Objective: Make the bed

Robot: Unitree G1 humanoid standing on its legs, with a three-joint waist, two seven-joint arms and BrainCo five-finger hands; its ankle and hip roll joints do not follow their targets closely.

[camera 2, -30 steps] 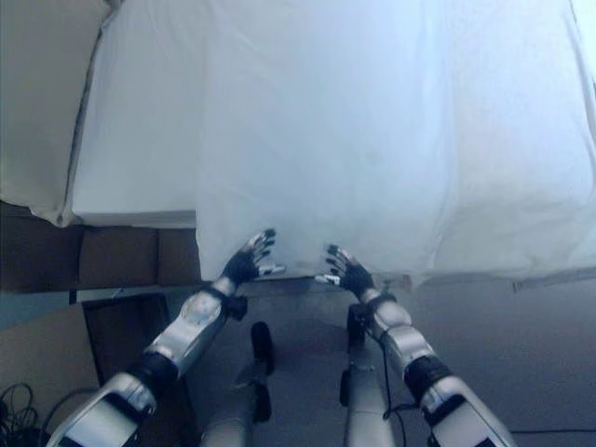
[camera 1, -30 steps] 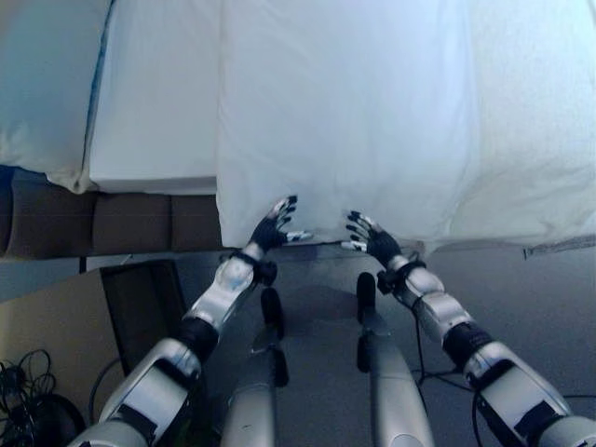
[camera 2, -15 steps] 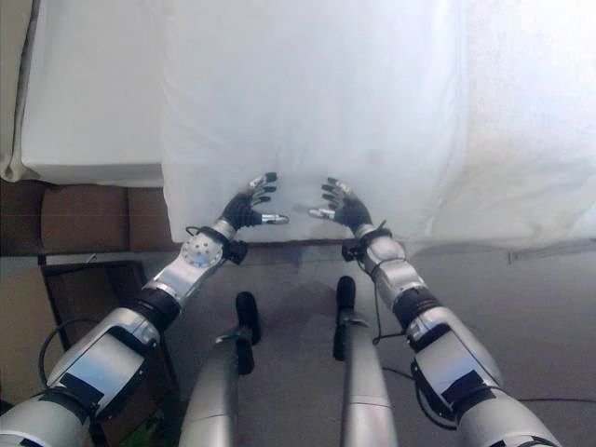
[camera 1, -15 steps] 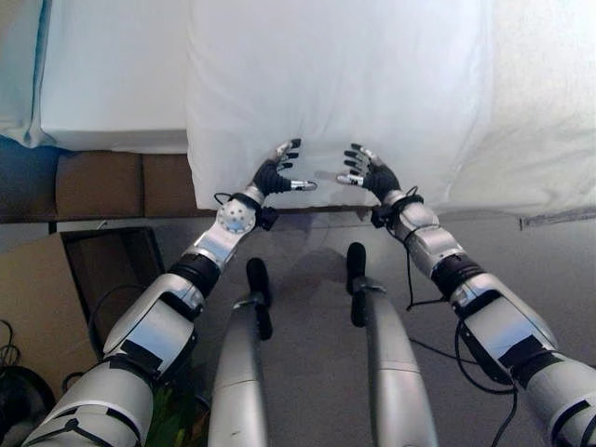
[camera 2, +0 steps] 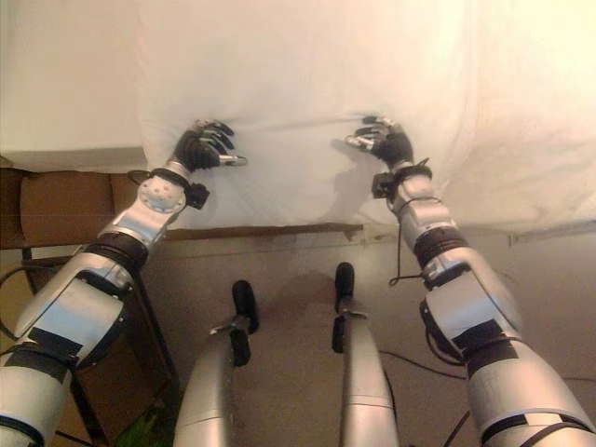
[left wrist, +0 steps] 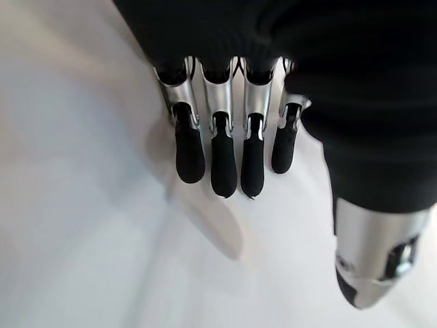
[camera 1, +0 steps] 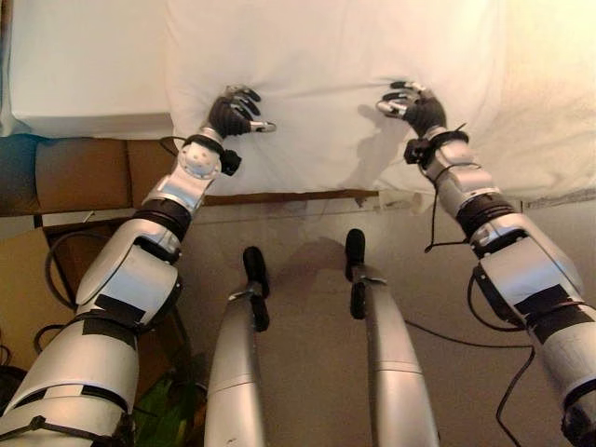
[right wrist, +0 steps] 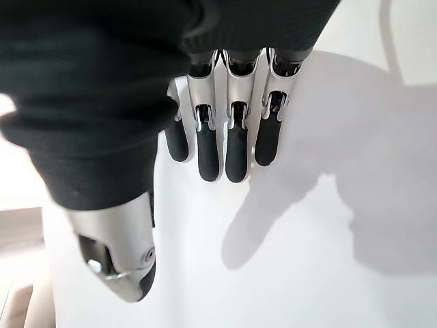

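While both hands are reaching onto the bed, the count is running thus. One white sheet [camera 1: 345, 84] is draping over the near edge of the bed and hanging down its side. One mattress [camera 1: 84, 65] is showing bare and white beyond the sheet's left border. One brown bed base [camera 1: 79, 172] is running under the mattress edge at the left. Two hands are resting on the sheet near the bed's edge, well apart. Left hand [camera 1: 233, 112] is lying by the sheet's left border with fingers [left wrist: 218, 160] curled down against the cloth, which is puckering around them; whether it is actually gripping a fold I cannot tell. Right hand [camera 1: 410, 104] is likewise lying on the sheet, fingers [right wrist: 225, 154] bent toward it, grasp uncertain. Grey floor [camera 1: 307, 391] is lying below the bed. One dark frame [camera 2: 149, 326] is standing on the floor at the left.
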